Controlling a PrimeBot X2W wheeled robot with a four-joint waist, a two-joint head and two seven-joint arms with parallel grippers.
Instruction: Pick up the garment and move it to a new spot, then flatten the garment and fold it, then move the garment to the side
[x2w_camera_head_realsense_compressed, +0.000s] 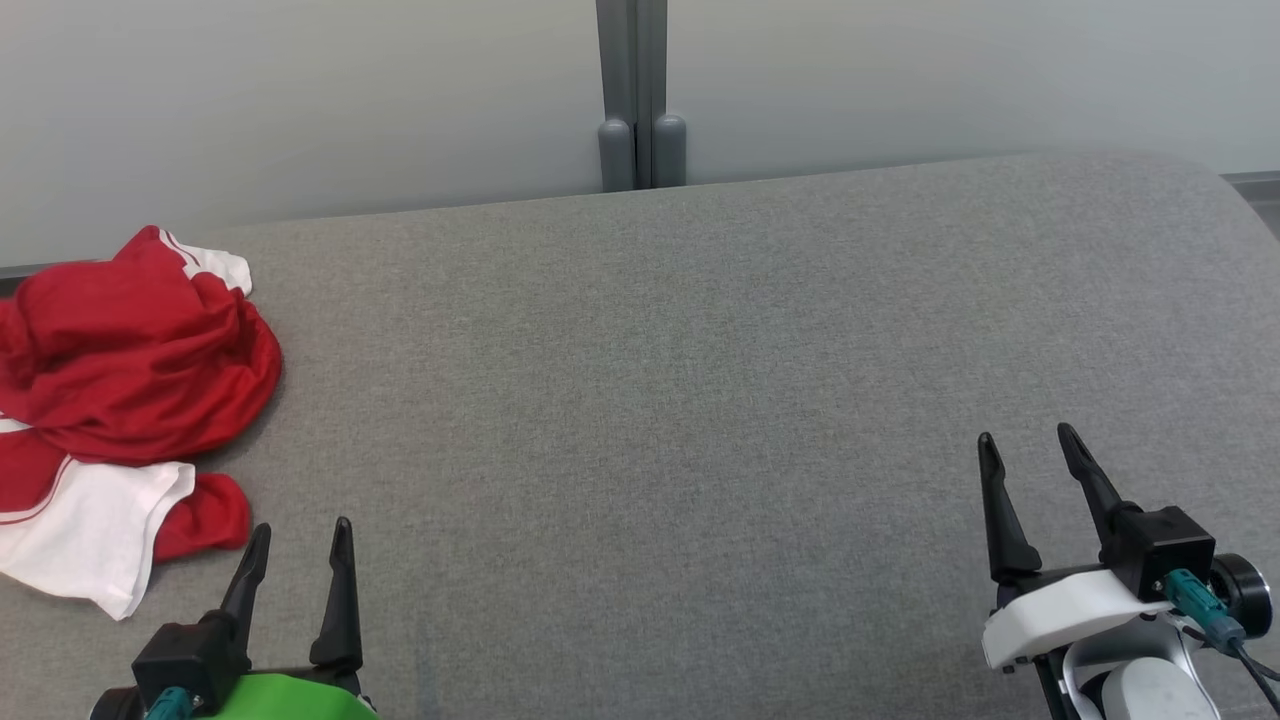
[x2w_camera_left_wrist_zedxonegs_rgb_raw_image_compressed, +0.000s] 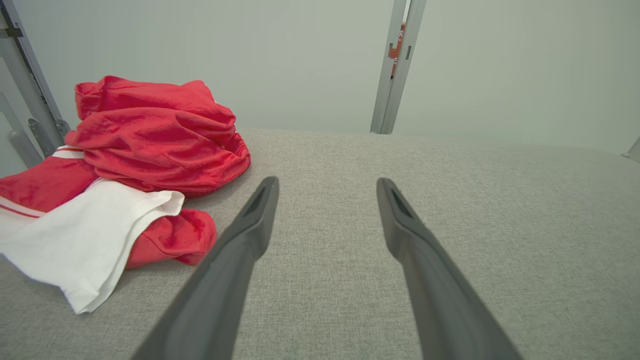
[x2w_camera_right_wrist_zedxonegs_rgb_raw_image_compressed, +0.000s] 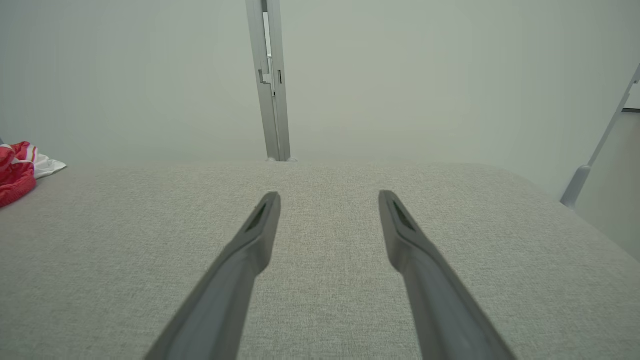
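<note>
Far left on grey cushion (x2w_camera_head_realsense_compressed: 640, 400): crumpled red-and-white garment (x2w_camera_head_realsense_compressed: 130, 380), near left gripper (x2w_camera_head_realsense_compressed: 302, 527), well apart from right gripper (x2w_camera_head_realsense_compressed: 1025, 436); both spread, empty.

I saw the grey cushion (x2w_camera_head_realsense_compressed: 700, 380) open from middle to right edge; the crumpled garment (x2w_camera_head_realsense_compressed: 120, 370) blocked its left edge, and a wall (x2w_camera_head_realsense_compressed: 300, 90) closed off the far edge.

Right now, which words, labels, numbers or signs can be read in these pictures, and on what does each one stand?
Nothing here can be read.
A red label on the post: its marks are too small and blurred to read.
The garment: red and white, no print visible.
</note>
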